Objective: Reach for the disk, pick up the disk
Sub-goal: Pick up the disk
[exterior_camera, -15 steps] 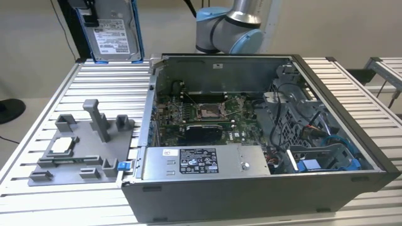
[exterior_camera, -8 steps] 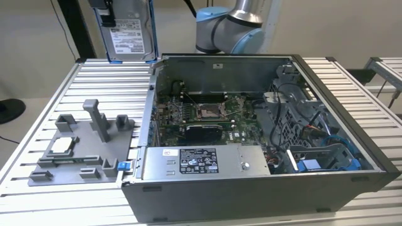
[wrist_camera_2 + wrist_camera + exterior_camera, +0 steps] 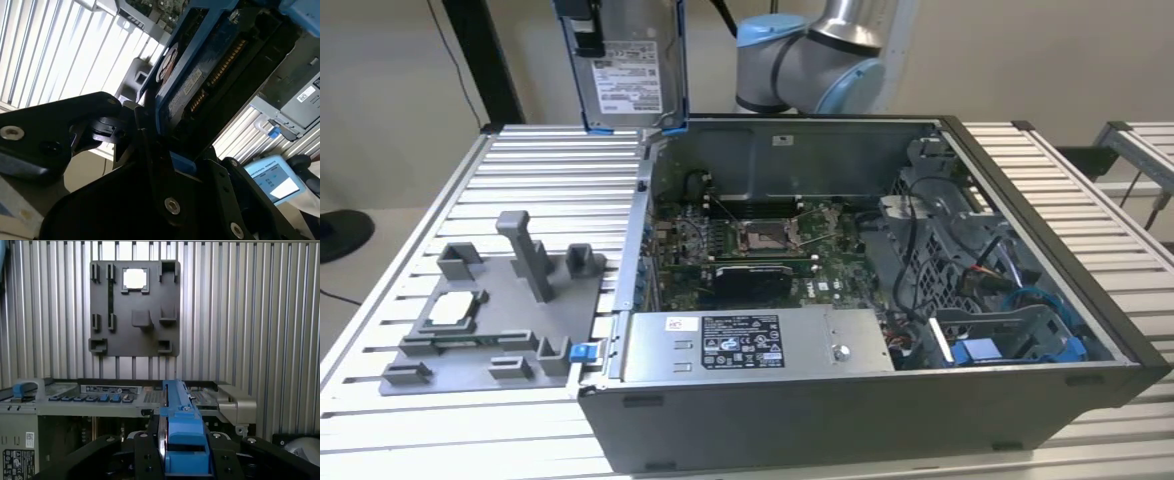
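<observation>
Blue-bracketed, noted the disk (image 3: 630, 80) clamped edge-on inside the closed gripper (image 3: 182, 440), held high above the ribbed table (image 3: 520, 170).

Exterior view overlooks the case (image 3: 881, 410); both wrist views hug the disk (image 3: 200, 75).

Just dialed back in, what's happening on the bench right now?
The arm holds the disk upright, its jaws shut on the blue bracket. The disk hangs in the air, clear of the open computer case and the slatted table, so the pickup is done. The grey fixture plate with the white-topped chip sits beside the case.
</observation>
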